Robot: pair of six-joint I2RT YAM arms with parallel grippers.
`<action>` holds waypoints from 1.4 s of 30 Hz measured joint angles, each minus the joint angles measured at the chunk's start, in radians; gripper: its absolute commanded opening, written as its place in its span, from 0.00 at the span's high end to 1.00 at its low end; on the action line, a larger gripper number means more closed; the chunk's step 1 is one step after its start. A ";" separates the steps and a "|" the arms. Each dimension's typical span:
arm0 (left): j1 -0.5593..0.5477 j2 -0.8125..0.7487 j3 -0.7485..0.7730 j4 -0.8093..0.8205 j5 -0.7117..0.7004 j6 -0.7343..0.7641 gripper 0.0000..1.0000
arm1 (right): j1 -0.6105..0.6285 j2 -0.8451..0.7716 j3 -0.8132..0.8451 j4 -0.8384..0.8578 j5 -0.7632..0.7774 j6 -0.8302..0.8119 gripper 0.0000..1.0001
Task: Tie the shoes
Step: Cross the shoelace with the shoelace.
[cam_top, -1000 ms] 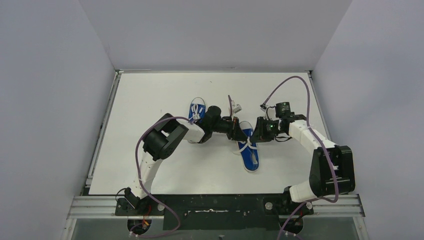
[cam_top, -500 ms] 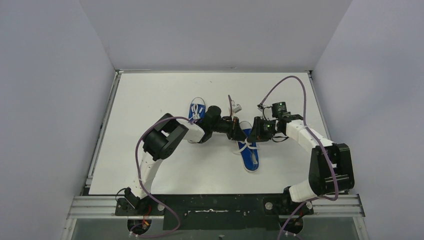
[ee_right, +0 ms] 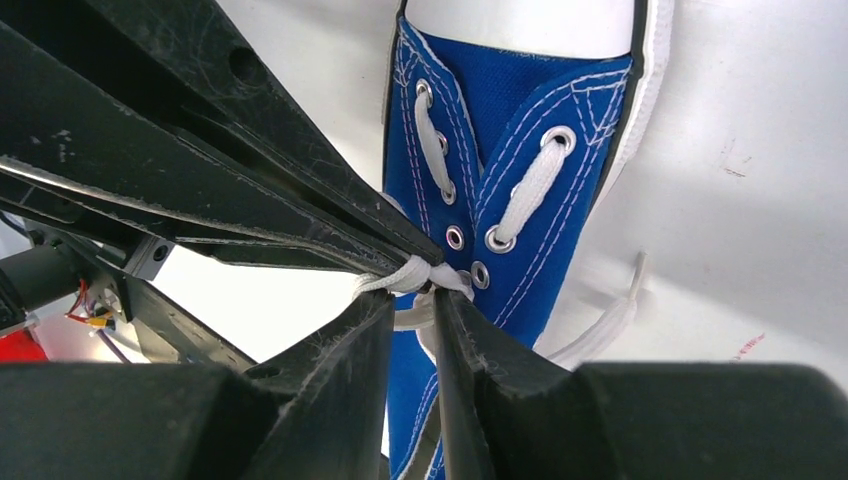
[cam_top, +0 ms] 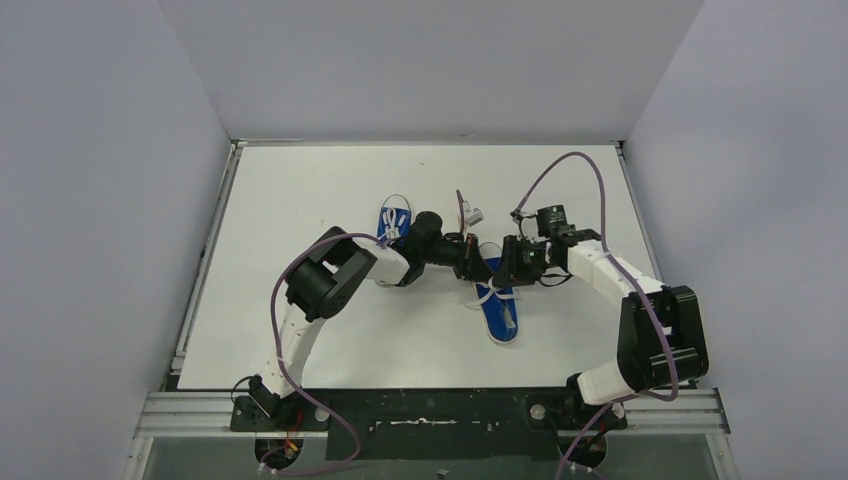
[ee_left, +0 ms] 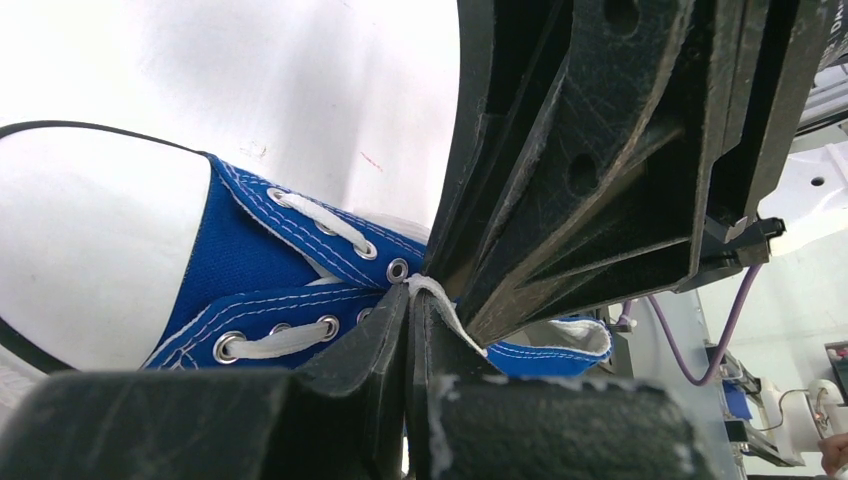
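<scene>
Blue sneaker (cam_top: 500, 315) lies midway across the worktop (cam_top: 300, 200), left gripper (ee_left: 409, 296) pinching its white lace (ee_left: 446, 312) tight, right gripper (ee_right: 431, 300) narrowly parted around that lace.

On my feed the white table (cam_top: 300, 200) carries two things I can name. One blue shoe (cam_top: 500, 318) sits sole down about mid-table, its length running roughly front to back. A second blue shoe (cam_top: 394, 220) sits to the left of it and farther back, well apart. A loose end of white lace (ee_right: 612, 318) trails off the first shoe and rests on the tabletop just beside its sole.
</scene>
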 measured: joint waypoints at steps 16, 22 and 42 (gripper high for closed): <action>0.000 0.000 -0.001 0.019 0.001 -0.020 1.00 | 0.055 0.002 0.000 -0.016 0.108 0.034 0.75; 0.000 0.000 -0.007 0.022 -0.008 -0.019 1.00 | 0.077 0.006 0.004 -0.021 0.174 0.071 0.75; -0.009 0.000 -0.012 0.014 -0.006 -0.021 1.00 | 0.084 -0.010 0.070 -0.062 0.324 0.052 1.00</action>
